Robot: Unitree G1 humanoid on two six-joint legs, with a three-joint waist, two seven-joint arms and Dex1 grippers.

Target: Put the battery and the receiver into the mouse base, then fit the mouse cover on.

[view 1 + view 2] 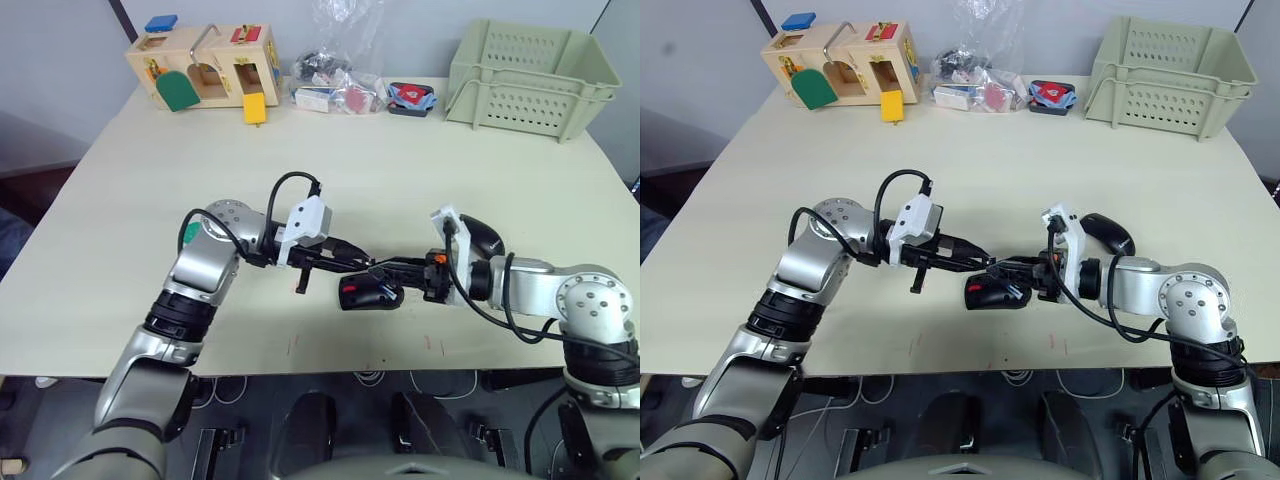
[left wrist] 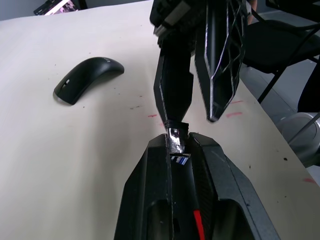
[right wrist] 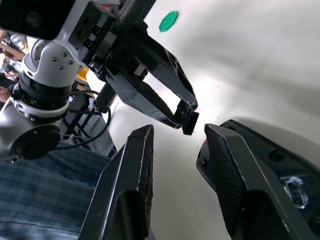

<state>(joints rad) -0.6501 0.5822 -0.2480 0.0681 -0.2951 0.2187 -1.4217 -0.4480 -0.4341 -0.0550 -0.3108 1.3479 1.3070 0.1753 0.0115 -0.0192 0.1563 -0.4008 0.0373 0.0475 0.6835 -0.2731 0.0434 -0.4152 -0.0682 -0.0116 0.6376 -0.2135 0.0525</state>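
**Receiver being passed to the right tool**

While the right tool (image 1: pixel 1025 272) is reaching in with its fingers spread apart, both clear of the mouse base (image 1: pixel 370 293) and nothing gripped between them, it is probably about to take the receiver from the left tool. The left tool (image 2: pixel 176 142) is pinching a small metal-tipped piece, apparently the receiver (image 2: pixel 176 139), at its very fingertips, and I judge the tip grip is meant to leave the other end free for the right tool to grip. The two tools are meeting tip to tip well above the desk, with the receiver sitting close beside the right tool's finger. The mouse cover (image 1: pixel 1106 234) is lying on the desk beyond the right wrist, apart from the base, waiting its turn. I cannot make out the battery.
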